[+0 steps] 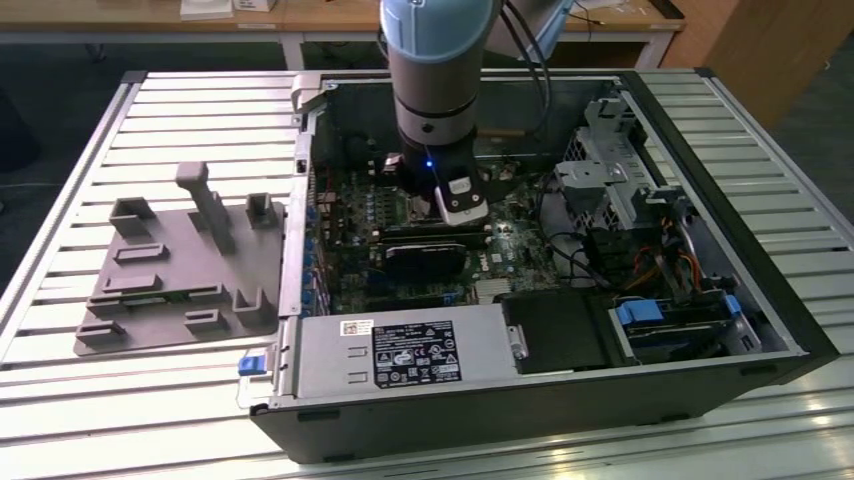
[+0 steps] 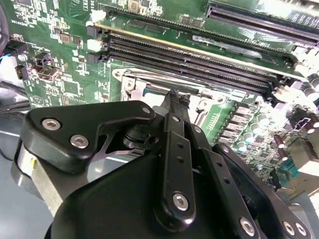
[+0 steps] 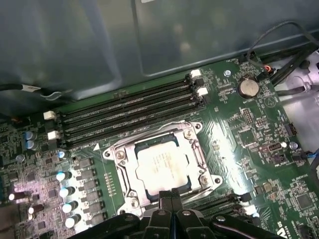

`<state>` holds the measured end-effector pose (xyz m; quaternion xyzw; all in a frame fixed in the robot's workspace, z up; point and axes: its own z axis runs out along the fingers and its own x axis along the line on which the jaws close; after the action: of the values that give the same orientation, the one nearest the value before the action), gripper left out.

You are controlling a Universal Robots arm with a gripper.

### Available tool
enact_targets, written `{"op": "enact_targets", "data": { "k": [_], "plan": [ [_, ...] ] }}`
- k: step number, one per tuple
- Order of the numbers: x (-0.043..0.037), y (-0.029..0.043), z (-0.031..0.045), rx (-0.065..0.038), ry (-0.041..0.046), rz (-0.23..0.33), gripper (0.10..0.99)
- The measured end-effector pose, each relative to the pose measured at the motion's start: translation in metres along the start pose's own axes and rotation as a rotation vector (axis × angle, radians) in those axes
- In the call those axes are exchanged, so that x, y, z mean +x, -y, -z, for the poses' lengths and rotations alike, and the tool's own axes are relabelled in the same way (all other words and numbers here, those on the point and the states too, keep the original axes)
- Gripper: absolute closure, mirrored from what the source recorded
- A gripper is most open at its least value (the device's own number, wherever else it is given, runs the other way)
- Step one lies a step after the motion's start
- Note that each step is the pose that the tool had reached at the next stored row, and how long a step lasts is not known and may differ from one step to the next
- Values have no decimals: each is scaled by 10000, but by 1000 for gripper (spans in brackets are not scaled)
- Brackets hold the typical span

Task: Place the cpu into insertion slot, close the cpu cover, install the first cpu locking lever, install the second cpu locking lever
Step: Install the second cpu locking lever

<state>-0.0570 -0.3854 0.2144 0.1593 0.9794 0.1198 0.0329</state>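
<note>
Silver-grey cpu point(image 3: 162, 167) seated flat in insertion slot point(image 3: 130, 164) on green motherboard point(image 3: 239, 124); cpu cover point(image 3: 197, 155) lying closed around chip, square window exposing metal top; silvery frame corners screwed down beside four long black memory slots point(image 3: 129, 107). Gripper point(image 3: 171, 198) positioned at socket edge nearest camera in first wrist view, black fingers drawn together to a narrow tip, nothing visibly clamped between them; tip just beside or touching cover frame, contact not determinable. Same narrow fingertip pair point(image 2: 174, 97) over socket frame in second wrist view, black linkage bars in foreground. Exterior view: grey arm point(image 1: 434, 90) descending vertically into open computer case point(image 1: 747, 330) lying on slatted metal bench point(image 1: 107, 400); grey fixture tray point(image 1: 174, 280) on bench at exterior view's left of case; power supply point(image 1: 400, 355) along near case edge. Locking levers not distinguishable.
</note>
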Motion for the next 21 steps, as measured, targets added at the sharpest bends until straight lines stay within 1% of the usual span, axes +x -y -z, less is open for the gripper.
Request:
{"op": "enact_targets", "data": {
  "k": [4,12,21],
  "plan": [
    [9,-60,-15,85,26,9,980],
    [25,-171,-44,122,39,14,980],
    [23,-255,-65,143,39,23,980]
  ]
}}
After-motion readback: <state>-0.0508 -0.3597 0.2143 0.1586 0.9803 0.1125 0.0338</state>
